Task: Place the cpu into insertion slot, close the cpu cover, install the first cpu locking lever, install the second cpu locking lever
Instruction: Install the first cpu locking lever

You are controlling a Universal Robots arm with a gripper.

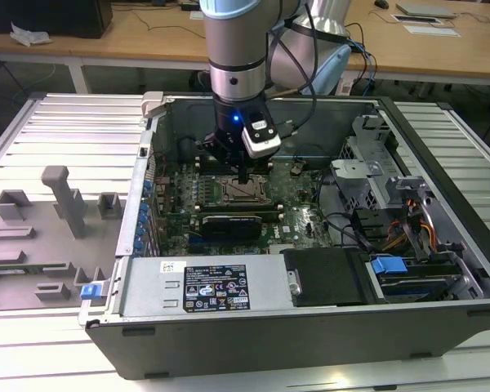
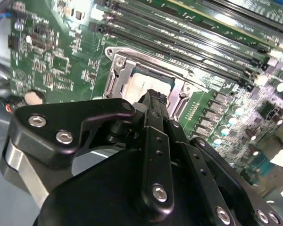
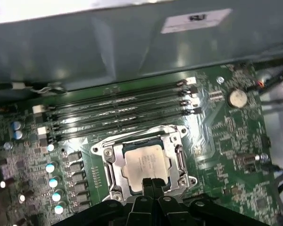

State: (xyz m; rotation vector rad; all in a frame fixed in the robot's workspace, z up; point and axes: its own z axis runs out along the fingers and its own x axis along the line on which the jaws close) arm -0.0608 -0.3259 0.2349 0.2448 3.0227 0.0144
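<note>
1. One arm [image 1: 237, 49] reaches straight down into an open computer case [image 1: 310, 339] that lies on its side on a table [image 1: 449, 367].
2. Its gripper [image 1: 243, 175] hangs just above the slot [image 1: 229, 192], near the middle of the motherboard [image 3: 226, 141].
3. In both wrist views the gripper [image 3: 153, 181] [image 2: 153, 96] has its two fingertips pressed together, and nothing shows between them.
4. The tips sit at the edge of the cpu [image 3: 146, 162], right over the rim of the cover [image 3: 111, 162]; whether they touch the metal I cannot tell.
5. The cpu [image 2: 148, 77] lies flat in the slot, its pale metal top facing up.
6. The cover [image 2: 118, 70] is down, framing the cpu, which shows through the cover's square window.
7. A thin wire lever [image 3: 146, 131] runs along the cover's side nearest the memory slots [image 3: 118, 108]; I cannot tell whether it is latched.
8. Four long memory slots lie side by side just beyond the cover, next to the case wall.
9. A round coin battery [image 3: 237, 97] sits on the board, well apart from the slot.
10. At the exterior view's left, a grey fixture tray [image 1: 33, 237] rests on the table beside the case.
</note>
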